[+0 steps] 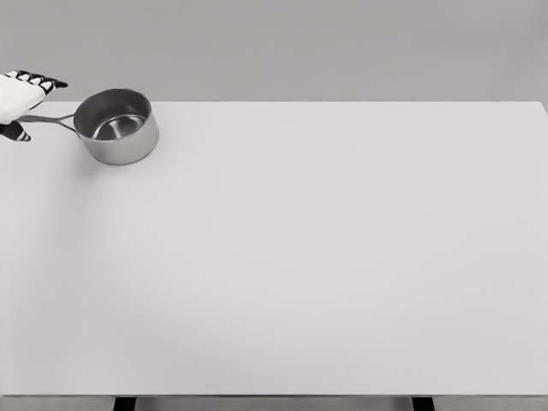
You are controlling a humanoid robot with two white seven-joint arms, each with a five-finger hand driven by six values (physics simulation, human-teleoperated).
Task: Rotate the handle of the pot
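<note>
Far off in the back left corner of the worktop (325, 257) sits the shiny pot (117, 126). Its thin handle (50, 120) sticks out to the left, lying almost flat across, and runs right into the left hand (19, 103) at the picture's edge. The fingers (41, 81) stretch out above the handle and the thumb sits apart below it, so they look open, not closed on it. That hand is the only one showing, so it is the near one. To turn the handle, I think it must swing sideways around the pot.
</note>
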